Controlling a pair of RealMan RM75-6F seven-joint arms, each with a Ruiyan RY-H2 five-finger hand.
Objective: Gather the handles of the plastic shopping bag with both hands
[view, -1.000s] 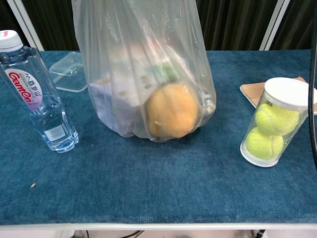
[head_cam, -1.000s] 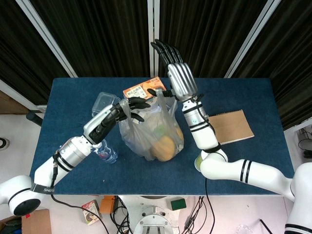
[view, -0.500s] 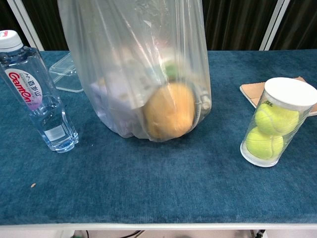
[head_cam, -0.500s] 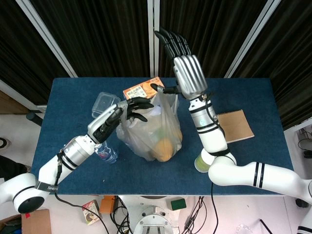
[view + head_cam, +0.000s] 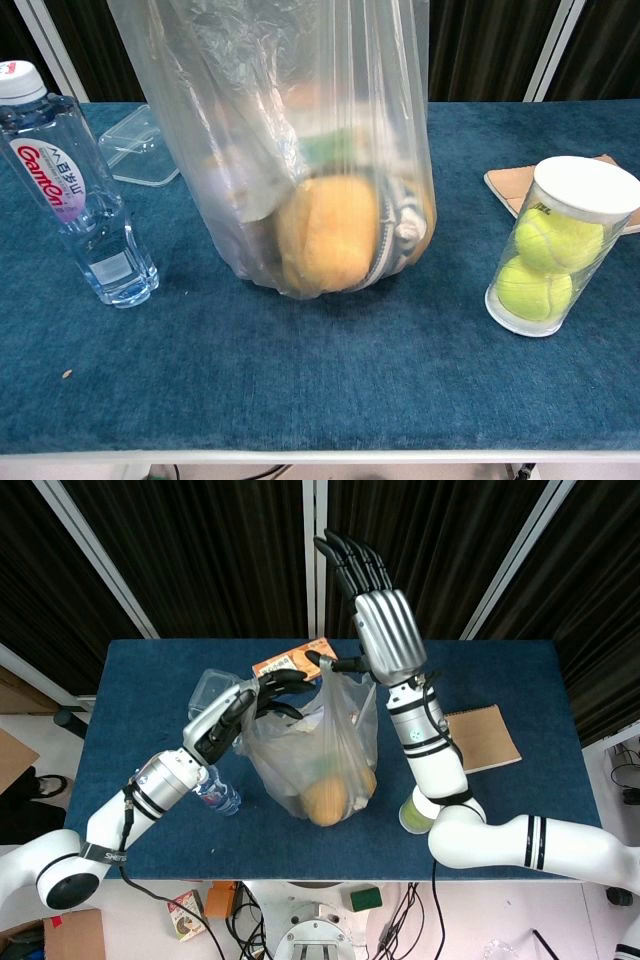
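A clear plastic shopping bag (image 5: pixel 315 760) stands mid-table with an orange round fruit (image 5: pixel 325 802) and other items inside. In the chest view the bag (image 5: pixel 300 150) is pulled tall and taut, the fruit (image 5: pixel 325 235) at its bottom. My left hand (image 5: pixel 240 708) grips the bag's left handle, fingers curled around the plastic. My right hand (image 5: pixel 388 635) is raised above the bag's right side with its fingers straight up. Its thumb reaches left and the right handle (image 5: pixel 330 677) hangs from it. Neither hand shows in the chest view.
A water bottle (image 5: pixel 215 792) (image 5: pixel 75 190) stands left of the bag under my left forearm. A tube of tennis balls (image 5: pixel 555 245) and a brown notebook (image 5: pixel 480 738) lie to the right. A clear lidded box (image 5: pixel 212 690) and an orange packet (image 5: pixel 290 662) sit behind.
My right hand has drawn its handle upward. The bag has stretched taller and narrower, and the fruit has slid toward the middle of its bottom.
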